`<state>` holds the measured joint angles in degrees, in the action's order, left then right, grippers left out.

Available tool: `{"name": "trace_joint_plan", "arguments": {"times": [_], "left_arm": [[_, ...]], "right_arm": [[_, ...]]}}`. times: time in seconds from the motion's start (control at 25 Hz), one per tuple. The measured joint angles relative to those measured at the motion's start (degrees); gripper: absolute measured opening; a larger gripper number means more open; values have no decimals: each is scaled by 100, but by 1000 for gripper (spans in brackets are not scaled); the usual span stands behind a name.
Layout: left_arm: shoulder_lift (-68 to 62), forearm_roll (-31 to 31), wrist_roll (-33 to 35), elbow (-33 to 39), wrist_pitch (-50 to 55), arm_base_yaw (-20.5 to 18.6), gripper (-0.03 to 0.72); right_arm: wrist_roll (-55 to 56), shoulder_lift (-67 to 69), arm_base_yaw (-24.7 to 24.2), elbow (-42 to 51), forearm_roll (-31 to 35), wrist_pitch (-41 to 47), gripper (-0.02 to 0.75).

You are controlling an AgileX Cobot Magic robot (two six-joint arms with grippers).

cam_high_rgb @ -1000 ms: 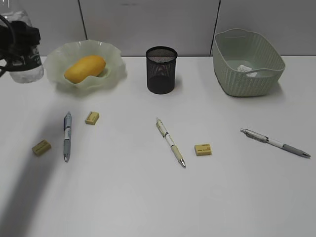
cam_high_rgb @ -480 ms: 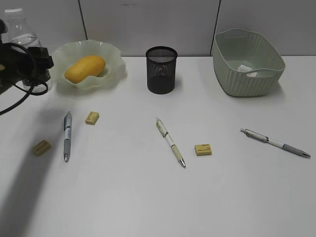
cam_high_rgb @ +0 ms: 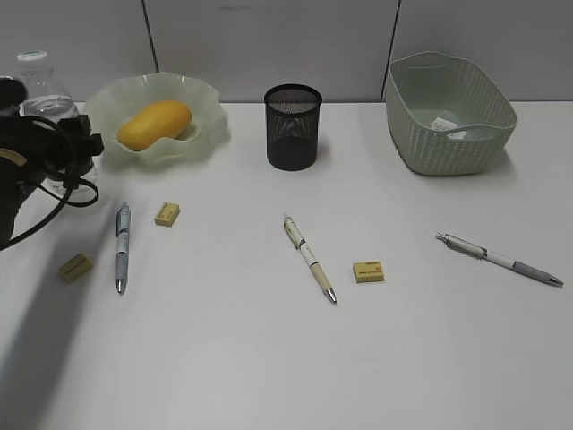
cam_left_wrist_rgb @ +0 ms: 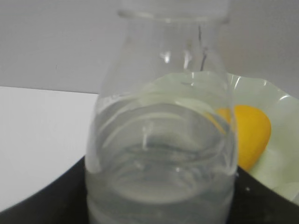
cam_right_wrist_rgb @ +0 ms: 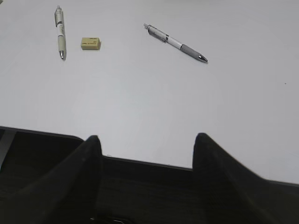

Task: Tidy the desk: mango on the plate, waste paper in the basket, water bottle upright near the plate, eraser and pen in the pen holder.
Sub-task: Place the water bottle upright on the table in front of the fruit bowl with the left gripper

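Bottle upright at the far left, beside the dish.
Small clear plastic water bottle (cam_high_rgb: 43, 90) with white cap being lowered toward white worktop (cam_high_rgb: 269, 358), grasped by left gripper (cam_high_rgb: 67, 148); yellow-orange mango (cam_high_rgb: 154, 124) lying in pale green wavy-rimmed plate (cam_high_rgb: 201, 103) just beside. Right gripper (cam_right_wrist_rgb: 145, 142) released, hanging over bare worktop, near a grey-barrelled pen (cam_right_wrist_rgb: 175, 43).

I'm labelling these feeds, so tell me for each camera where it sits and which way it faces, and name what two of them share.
Exterior view: in front of the desk, above it, looking down at a slant toward the back wall; the left gripper shows beside the water bottle.
Left wrist view: on the left arm, level, close behind the bottle, facing the plate and mango.
Right wrist view: on the right arm, looking down over open fingers at the desk.
Shared: the exterior and right wrist views both show the beige pen.
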<state>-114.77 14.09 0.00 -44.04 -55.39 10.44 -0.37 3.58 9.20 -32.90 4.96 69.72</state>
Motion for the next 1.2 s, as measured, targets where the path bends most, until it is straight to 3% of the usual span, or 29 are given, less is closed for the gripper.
{"name": "trace_joint_plan", "arguments": {"times": [0.88, 1.2], "left_arm": [[-942, -1, 0, -20, -1275, 0, 505], [-942, 47, 0, -20, -977, 0, 636]], "right_arm": [[37, 0, 0, 0, 23, 7, 487], [37, 0, 0, 0, 23, 7, 487]]}}
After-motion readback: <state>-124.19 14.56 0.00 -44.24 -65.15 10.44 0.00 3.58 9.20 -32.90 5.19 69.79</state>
